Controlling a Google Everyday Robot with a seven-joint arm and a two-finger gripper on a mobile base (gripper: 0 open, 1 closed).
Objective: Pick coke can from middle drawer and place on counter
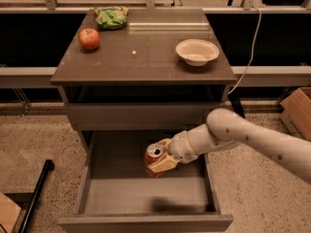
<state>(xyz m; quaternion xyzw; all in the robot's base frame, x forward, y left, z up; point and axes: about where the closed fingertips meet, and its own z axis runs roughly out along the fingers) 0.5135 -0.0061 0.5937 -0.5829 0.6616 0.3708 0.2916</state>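
The coke can (154, 158), red with a silver top, is held in my gripper (161, 160), lifted above the floor of the open middle drawer (121, 198). The gripper's cream fingers (163, 165) are closed around the can's sides. My white arm (243, 135) reaches in from the right. The can's shadow lies on the drawer floor near the front. The counter (141, 57) is the dark glossy top of the cabinet, above and behind the can.
On the counter stand a red apple (89, 39) at back left, a green bag (112, 17) at the back, and a white bowl (197, 51) at right. A cardboard box (299, 110) sits on the floor at right; a black pole (34, 193) lies at left.
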